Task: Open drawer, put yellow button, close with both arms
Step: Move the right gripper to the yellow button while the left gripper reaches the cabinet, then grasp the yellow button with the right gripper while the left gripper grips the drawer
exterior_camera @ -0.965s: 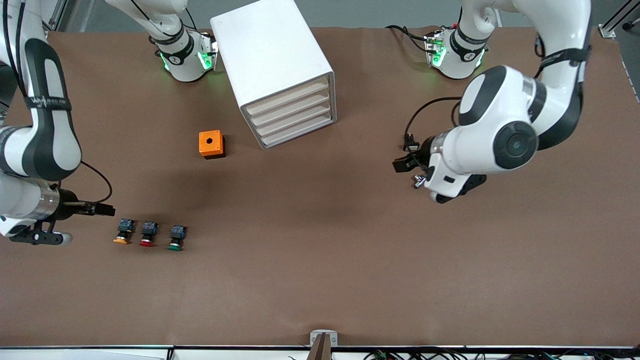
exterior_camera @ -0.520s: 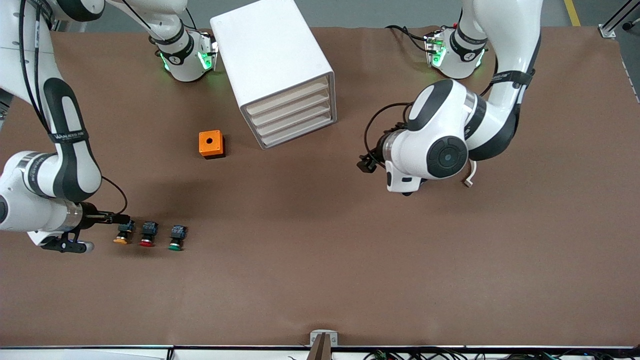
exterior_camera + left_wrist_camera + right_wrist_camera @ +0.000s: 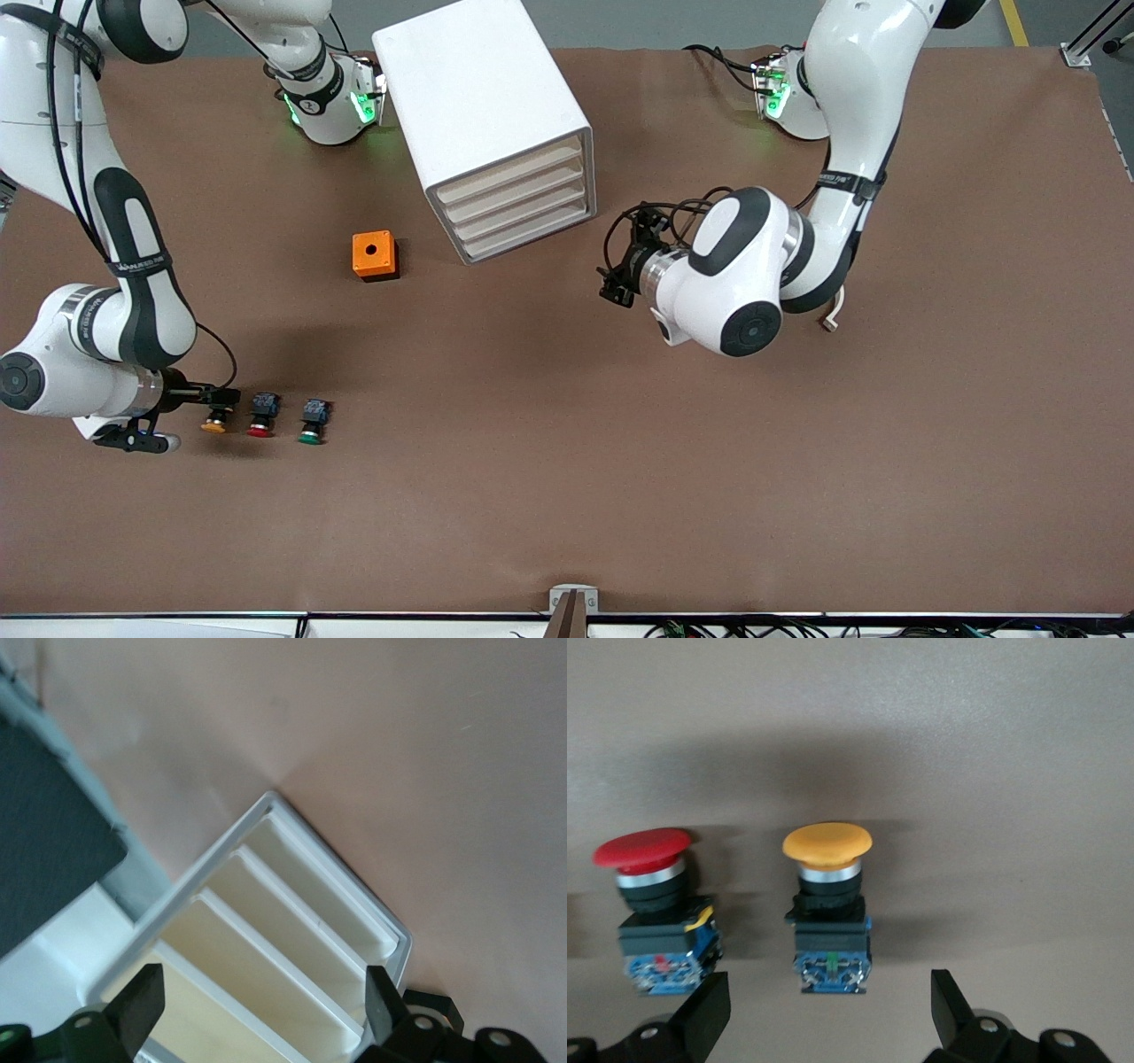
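In the front view's lower left we see the right arm bent low, its forearm level with the table, and the right gripper (image 3: 217, 396) over the blue-black body of the yellow button (image 3: 213, 424). In the right wrist view its fingers (image 3: 709, 1010) stand wide apart with the yellow button (image 3: 827, 912) between them, not touching it. The button lies on its side, its yellow-orange mushroom cap toward the front camera, a silver collar and black neck under the cap, then a black-and-blue block. Just beside it lie the red button (image 3: 260, 416) and then the green button (image 3: 312, 422), in one row.

Higher in the frame, right of centre, the left arm folds at the elbow and its left gripper (image 3: 617, 282) points toward the front of the cabinet (image 3: 478, 97), apart from it. The left wrist view shows its fingers (image 3: 142, 1005) spread open, facing the cabinet's drawer fronts. The drawer (image 3: 511, 175), topmost of four, is off-white, plain-fronted and shut. An orange box (image 3: 373, 254) sits on the table near the cabinet, at centre left.
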Available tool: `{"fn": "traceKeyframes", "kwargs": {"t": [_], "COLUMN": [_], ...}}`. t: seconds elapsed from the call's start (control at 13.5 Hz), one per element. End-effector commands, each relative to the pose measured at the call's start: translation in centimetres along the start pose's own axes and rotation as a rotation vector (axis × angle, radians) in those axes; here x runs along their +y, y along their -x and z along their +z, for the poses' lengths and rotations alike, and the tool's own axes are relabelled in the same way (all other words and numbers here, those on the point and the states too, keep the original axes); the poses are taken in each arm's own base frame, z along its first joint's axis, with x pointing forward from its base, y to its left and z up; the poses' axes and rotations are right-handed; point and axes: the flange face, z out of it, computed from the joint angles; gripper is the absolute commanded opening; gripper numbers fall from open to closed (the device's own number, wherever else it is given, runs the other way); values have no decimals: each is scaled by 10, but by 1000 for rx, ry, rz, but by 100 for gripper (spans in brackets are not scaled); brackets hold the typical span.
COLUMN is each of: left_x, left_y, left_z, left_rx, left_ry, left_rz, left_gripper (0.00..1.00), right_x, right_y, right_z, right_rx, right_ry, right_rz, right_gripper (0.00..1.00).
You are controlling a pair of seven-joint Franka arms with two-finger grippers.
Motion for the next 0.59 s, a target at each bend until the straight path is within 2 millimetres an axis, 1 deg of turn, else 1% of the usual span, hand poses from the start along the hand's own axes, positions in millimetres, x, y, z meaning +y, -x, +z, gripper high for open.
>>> {"fn": "traceKeyframes", "kwargs": {"t": [0.0, 0.07, 0.22, 0.3, 0.37, 0.45, 0.52], "left_x": [17, 22, 27, 26, 29, 29, 29], "left_y": [1, -2, -2, 2, -1, 1, 4], "left_z": [20, 33, 50, 56, 65, 72, 78], "left_rx": [-68, -86, -124, -140, -154, -168, -179], "left_ry": [-71, -113, -207, -245, -286, -327, -365], "left_rz": [-149, -209, -312, -351, -403, -441, -467], "left_gripper": [99, 99, 99, 99, 99, 98, 95], "right_x": [7, 7, 6, 5, 6, 6, 6], "right_y": [-4, -4, -4, -4, -4, -4, -5], "right_z": [12, 13, 13, 14, 13, 12, 11], "right_rx": [3, 2, 0, -1, 0, 2, 3], "right_ry": [-8, -8, -11, -12, -11, -12, -12], "right_rz": [-7, -7, 4, 6, 5, 6, 5], "right_gripper": [93, 78, 52, 44, 33, 23, 15]}}
